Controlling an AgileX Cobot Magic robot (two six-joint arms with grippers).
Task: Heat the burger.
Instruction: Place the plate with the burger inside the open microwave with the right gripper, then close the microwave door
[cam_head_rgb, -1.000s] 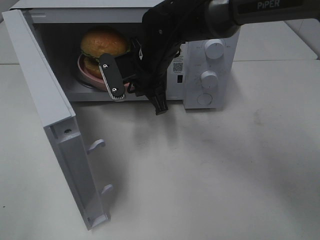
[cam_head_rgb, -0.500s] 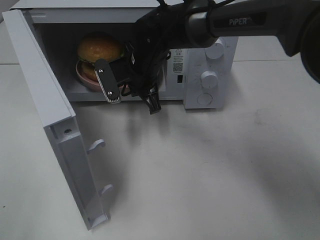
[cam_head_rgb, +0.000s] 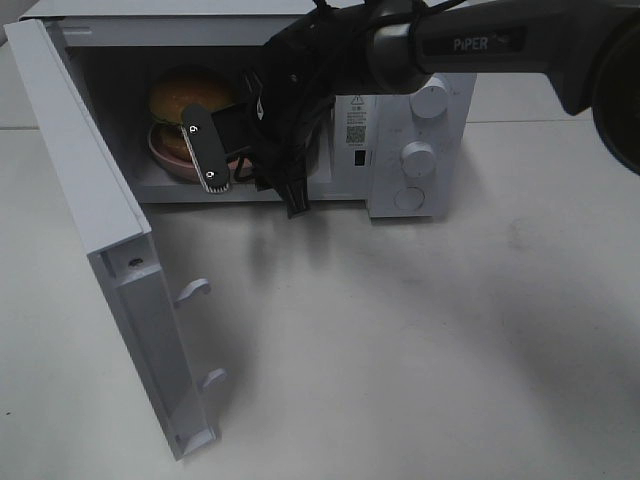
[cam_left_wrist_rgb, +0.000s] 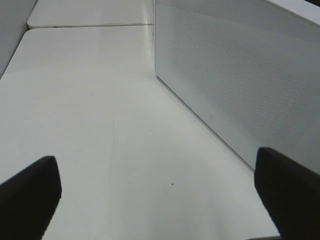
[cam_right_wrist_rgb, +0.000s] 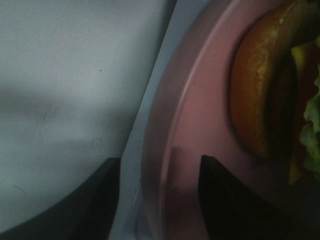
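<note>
Your right gripper (cam_right_wrist_rgb: 157, 160), jaws parted astride the near rim of the pink plate (cam_right_wrist_rgb: 200, 100), has the burger (cam_right_wrist_rgb: 255, 90) just ahead of its fingertips on that plate inside the microwave (cam_head_rgb: 200, 30), while your left gripper (cam_left_wrist_rgb: 155, 165) hangs wide open, empty, farther off.

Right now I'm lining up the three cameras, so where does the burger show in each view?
Exterior high: upper left, the burger sits on the pink plate inside the open microwave.
Left wrist: not in it.
Right wrist: close up, the burger lies on the same plate.
Shared landmark: the pink plate's rim, in exterior high and right wrist.
</note>
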